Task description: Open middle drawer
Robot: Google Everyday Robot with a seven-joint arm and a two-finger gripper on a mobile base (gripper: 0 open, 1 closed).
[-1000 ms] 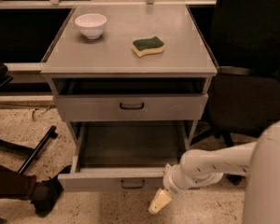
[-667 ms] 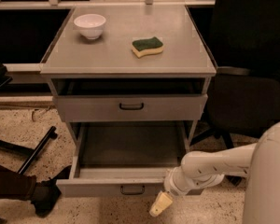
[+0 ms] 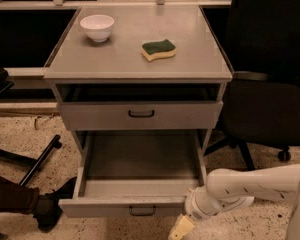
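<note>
Your middle drawer (image 3: 140, 174) stands pulled well out of the cabinet toward the camera. It is a shallow, open grey tray with a smooth matte floor and thin straight side walls. Its flat, low front panel faces you at the bottom of the view and carries a small black bar handle (image 3: 142, 211) at its centre. The long axis of that front runs left to right across the picture, the handle lies along the same line, and the drawer's travel runs from the cabinet out toward you. Just above it the taller top drawer (image 3: 140, 115) has the same plain grey face and black handle, with a dark gap over its upper edge. The bench (image 3: 190, 59) above is a flat grey slab with a slight raised lip. A round white bowl (image 3: 97, 27) sits near its back left, and well apart from it a wavy-edged sponge (image 3: 158, 49), green on top and yellow beneath, lies nearer the middle. The gripper (image 3: 181, 228) hangs low by the right end of the drawer front, its cream tip pointing down-left over the speckled floor (image 3: 20, 134). Its jaws stand wide open. The smooth white arm (image 3: 260, 184) reaches in from the right, in front of a black office chair (image 3: 270, 109).
</note>
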